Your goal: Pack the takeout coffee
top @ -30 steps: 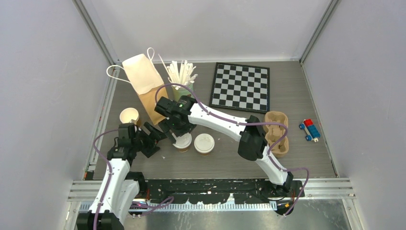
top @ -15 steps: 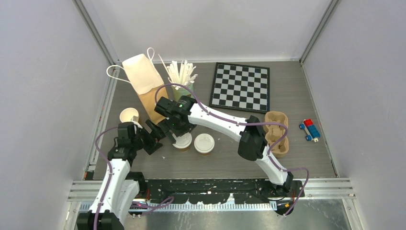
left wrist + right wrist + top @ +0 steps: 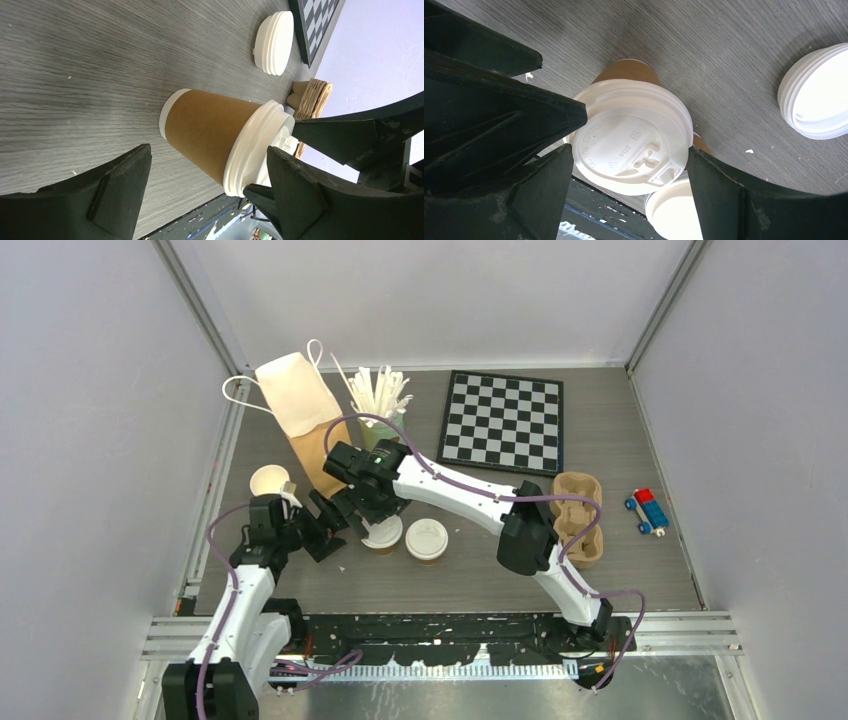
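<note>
A tan paper cup (image 3: 382, 537) with a white lid (image 3: 631, 140) stands at the front middle of the table; it also shows in the left wrist view (image 3: 210, 132). My right gripper (image 3: 374, 520) hangs over it, and its fingers (image 3: 709, 180) touch both sides of the lid's rim (image 3: 630, 150). My left gripper (image 3: 337, 528) is open just left of the cup, jaws stopping short of it. A second tan cup (image 3: 270, 481) stands open at the left. A third tan cup with a white lid (image 3: 427, 538) stands right of the first cup.
A brown paper bag with white handles and a mint-green can of white sticks (image 3: 378, 400) stand behind the cups. A chessboard (image 3: 503, 420) lies at the back right. A pulp cup tray (image 3: 580, 515) and a toy car (image 3: 647, 511) sit at the right.
My left gripper has moved a little to the right, closer to the first cup. My right gripper has stayed over the lid.
</note>
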Motion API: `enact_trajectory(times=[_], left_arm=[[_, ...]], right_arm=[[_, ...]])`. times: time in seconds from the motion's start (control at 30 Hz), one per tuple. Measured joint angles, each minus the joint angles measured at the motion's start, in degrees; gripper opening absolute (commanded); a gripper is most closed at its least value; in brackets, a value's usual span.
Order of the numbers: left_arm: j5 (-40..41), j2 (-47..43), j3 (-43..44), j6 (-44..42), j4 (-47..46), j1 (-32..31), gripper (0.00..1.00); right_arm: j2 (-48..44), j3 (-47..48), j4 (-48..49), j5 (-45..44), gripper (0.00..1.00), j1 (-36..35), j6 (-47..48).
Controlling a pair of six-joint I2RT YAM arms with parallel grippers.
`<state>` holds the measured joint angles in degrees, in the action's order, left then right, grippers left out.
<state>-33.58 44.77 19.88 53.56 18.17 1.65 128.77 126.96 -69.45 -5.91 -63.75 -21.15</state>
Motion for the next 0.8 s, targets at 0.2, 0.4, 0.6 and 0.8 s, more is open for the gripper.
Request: enact_trajectory(times=[0.2, 0.4, 0.6, 0.8], left_arm=[[-1.07, 0.00, -1.40, 0.15, -1.16, 0.00, 0.88], [-1.36, -1.60, -2.12, 1.81, -1.95, 0.00, 0.88], [-1.92, -2.27, -2.12, 1.97, -2.23, 0.02, 0.89], [-3.17, -0.46, -2.16, 1.88, -3.89, 0.07, 0.88]], right_arm=[[-0.15, -0.72, 0.46, 0.04, 0.86, 0.00, -0.02], [-1.68, -3.39, 2.38, 0.20, 0.86, 0.00, -0.09], [-3.13, -5.51, 3.69, 0.15, 0.86, 0.00, -0.15], [-4.02, -7.43, 5.25, 0.04, 0.86, 0.02, -0.22]])
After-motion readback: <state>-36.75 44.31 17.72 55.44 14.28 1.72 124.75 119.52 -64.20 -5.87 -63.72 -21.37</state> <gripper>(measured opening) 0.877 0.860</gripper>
